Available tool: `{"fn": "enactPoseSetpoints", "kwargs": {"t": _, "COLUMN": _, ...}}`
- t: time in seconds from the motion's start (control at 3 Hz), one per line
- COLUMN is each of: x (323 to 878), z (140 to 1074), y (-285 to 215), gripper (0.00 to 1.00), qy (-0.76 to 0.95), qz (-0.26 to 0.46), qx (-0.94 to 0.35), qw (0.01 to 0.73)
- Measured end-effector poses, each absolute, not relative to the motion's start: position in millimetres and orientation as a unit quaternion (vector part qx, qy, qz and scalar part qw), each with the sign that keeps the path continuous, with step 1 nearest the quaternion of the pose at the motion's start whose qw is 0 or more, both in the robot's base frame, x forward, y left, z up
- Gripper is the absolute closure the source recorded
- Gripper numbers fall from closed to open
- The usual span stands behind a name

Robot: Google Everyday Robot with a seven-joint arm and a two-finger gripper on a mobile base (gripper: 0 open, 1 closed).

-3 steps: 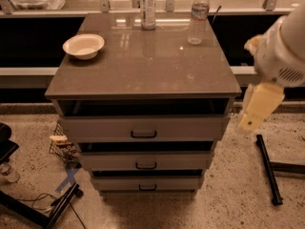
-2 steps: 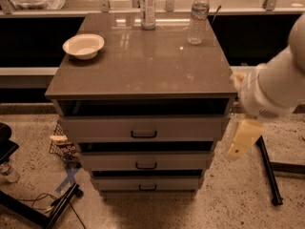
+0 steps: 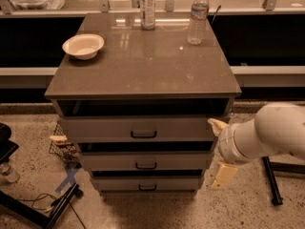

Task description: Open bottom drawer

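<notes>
The bottom drawer [image 3: 147,183] is the lowest and slimmest of three pale grey drawers in the cabinet, with a small black handle [image 3: 147,188] at its centre. It looks pushed in, as do the middle drawer [image 3: 145,161] and the top drawer [image 3: 138,128]. My gripper [image 3: 222,173] hangs from the white arm [image 3: 267,137] just right of the cabinet's front right corner. It is level with the lower drawers and touches no handle.
On the cabinet top [image 3: 157,66] stand a white bowl [image 3: 83,46] and two bottles [image 3: 147,6] [image 3: 198,16]. A wire basket [image 3: 62,146] and black stand legs with cables [image 3: 47,206] lie on the floor at left. Another black stand leg [image 3: 270,180] is at right.
My arm has swung down and to the left. The gripper dropped from beside the cabinet top to beside the lower drawers. The drawers have not moved.
</notes>
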State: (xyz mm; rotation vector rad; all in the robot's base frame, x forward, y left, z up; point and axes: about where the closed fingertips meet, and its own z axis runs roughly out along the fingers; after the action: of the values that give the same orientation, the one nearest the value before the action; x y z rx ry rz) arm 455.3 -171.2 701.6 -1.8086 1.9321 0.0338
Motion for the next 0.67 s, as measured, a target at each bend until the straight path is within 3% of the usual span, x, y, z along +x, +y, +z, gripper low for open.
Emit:
{"fn": "enactPoseSetpoints", "kwargs": {"t": 0.33, "x": 501.3, "z": 662.5, "y": -160.2, "gripper": 0.00, "qy": 0.689, "qz": -0.004, "qx": -0.652, "qw": 0.316}}
{"fn": "enactPoseSetpoints", "kwargs": {"t": 0.67, "x": 510.9, "z": 669.7, "y": -160.5, "gripper": 0.00, "qy": 0.689, "qz": -0.018, "qx": -0.644, "qw": 0.331}}
